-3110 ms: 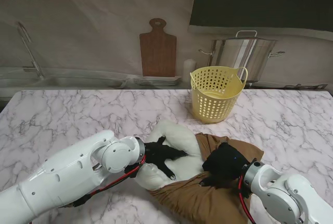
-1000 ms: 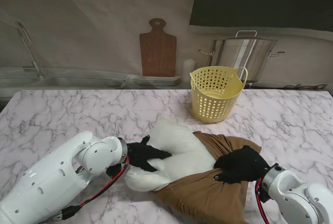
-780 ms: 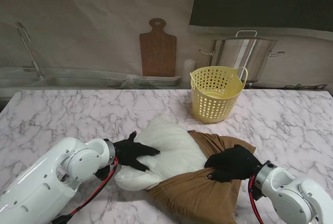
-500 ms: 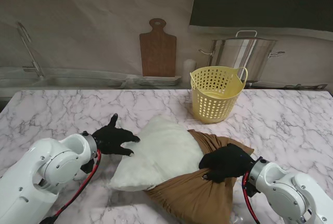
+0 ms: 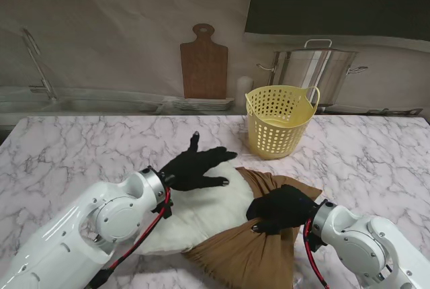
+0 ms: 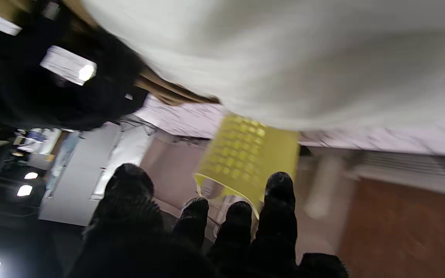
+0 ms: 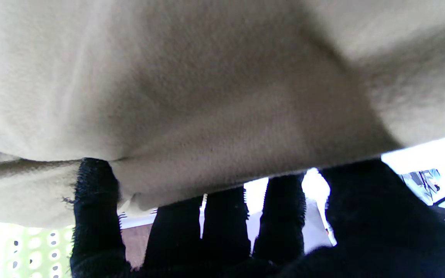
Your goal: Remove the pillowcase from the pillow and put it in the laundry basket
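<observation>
The white pillow [image 5: 191, 214] lies on the marble table, its near-right part still inside the brown pillowcase [image 5: 245, 257]. My right hand [image 5: 282, 210] holds a bunched fold of the pillowcase; in the right wrist view the cloth [image 7: 207, 96] fills the picture over my fingers [image 7: 280, 216]. My left hand [image 5: 197, 168] is open with fingers spread, over the pillow's far end. The left wrist view shows the pillow [image 6: 284, 58], free fingertips [image 6: 278, 189] and the basket [image 6: 245, 158]. The yellow laundry basket [image 5: 279, 122] stands upright beyond the pillow.
A steel stockpot [image 5: 314, 67] stands behind the basket at the back right. A wooden cutting board [image 5: 203, 64] leans on the wall over a stack of plates [image 5: 201, 105]. A sink with a tap [image 5: 40, 67] is at the back left.
My left hand has lifted off the pillow's left edge, over its far end, fingers spread. My right hand has shifted left holding the pillowcase; more white pillow shows.
</observation>
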You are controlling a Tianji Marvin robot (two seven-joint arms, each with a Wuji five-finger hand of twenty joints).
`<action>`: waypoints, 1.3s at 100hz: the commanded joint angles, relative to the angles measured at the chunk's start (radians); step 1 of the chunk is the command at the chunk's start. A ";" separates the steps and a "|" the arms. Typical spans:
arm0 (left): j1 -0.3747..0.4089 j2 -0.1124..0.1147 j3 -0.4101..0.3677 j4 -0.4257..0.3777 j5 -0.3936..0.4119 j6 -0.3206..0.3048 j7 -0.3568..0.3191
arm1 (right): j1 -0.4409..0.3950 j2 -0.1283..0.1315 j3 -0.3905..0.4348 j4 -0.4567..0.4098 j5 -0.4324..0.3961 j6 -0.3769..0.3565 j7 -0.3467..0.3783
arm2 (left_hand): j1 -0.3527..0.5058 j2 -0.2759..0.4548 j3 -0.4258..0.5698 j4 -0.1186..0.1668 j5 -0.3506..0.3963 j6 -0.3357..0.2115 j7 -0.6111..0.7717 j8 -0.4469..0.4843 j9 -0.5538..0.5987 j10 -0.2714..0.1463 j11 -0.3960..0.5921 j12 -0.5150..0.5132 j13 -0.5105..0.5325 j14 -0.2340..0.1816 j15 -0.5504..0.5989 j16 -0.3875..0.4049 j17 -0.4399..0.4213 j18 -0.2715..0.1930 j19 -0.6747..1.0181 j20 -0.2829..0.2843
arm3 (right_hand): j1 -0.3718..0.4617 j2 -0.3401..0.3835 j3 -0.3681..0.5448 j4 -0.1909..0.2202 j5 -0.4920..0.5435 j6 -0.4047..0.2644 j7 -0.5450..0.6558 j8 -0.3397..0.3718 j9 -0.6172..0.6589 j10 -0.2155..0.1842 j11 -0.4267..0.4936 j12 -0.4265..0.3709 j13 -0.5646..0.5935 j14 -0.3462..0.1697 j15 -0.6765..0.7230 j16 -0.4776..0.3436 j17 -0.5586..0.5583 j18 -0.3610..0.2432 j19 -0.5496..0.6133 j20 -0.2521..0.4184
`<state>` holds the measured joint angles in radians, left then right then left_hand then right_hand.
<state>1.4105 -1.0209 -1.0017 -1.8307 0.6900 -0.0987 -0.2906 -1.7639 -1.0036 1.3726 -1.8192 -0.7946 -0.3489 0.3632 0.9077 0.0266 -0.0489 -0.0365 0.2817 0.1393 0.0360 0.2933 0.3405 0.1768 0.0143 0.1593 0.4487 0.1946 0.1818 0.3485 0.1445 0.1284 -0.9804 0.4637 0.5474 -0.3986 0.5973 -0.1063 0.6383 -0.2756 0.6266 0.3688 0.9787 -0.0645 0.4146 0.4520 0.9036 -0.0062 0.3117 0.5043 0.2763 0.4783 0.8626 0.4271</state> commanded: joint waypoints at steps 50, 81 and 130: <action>-0.117 0.020 0.192 0.246 -0.021 -0.012 -0.180 | -0.077 -0.016 0.047 -0.014 0.008 -0.003 -0.041 | -0.018 -0.145 0.018 0.019 0.009 0.092 0.004 -0.021 0.018 0.036 0.016 0.004 -0.038 0.011 -0.005 -0.005 -0.016 -0.013 1.599 -0.033 | -0.030 0.008 -0.030 -0.009 0.048 0.018 0.061 -0.006 -0.015 0.026 -0.024 -0.023 0.003 0.045 -0.013 -0.030 -0.023 -0.074 -0.010 -0.025; -0.116 0.038 0.235 0.297 0.061 -0.081 -0.189 | -0.140 -0.052 0.117 -0.055 0.295 0.012 -0.134 | 0.003 -0.152 0.028 0.021 -0.103 0.006 -0.051 -0.048 -0.074 -0.074 -0.015 -0.007 -0.034 -0.009 0.001 -0.002 -0.015 -0.021 1.619 -0.029 | -0.028 0.028 -0.059 -0.005 0.122 0.055 0.075 0.008 0.014 0.058 -0.002 -0.011 0.029 0.068 0.014 -0.017 -0.011 -0.065 0.015 -0.014; -0.153 0.038 0.293 0.326 0.065 -0.093 -0.171 | 0.026 -0.041 0.058 0.002 -0.050 0.161 -0.147 | 0.037 -0.145 0.027 0.022 -0.126 -0.030 -0.053 -0.086 -0.118 -0.100 0.029 -0.040 -0.026 -0.018 -0.002 0.002 -0.019 -0.023 1.626 -0.026 | -0.225 0.006 -0.077 0.044 -0.459 0.221 -0.478 0.015 -0.617 0.111 -0.184 -0.192 -0.319 0.111 -0.153 -0.152 -0.134 -0.087 -0.053 0.027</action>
<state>1.2297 -0.9989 -0.7288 -1.5608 0.7403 -0.1898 -0.4201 -1.7812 -1.0549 1.4490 -1.8514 -0.8700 -0.1849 0.2188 0.8517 -0.0581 -0.0420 -0.0362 0.1581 0.2080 -0.0477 0.2190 0.2409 0.1520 -0.0048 0.1188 0.3165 0.0383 0.0685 0.3264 0.1136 0.1051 -0.9786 0.4451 0.3740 -0.3886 0.5322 -0.0849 0.2812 -0.0970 0.2284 0.4136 0.4319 0.0453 0.2541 0.2917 0.6052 0.1153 0.1838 0.3682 0.1556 0.4200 0.8157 0.4291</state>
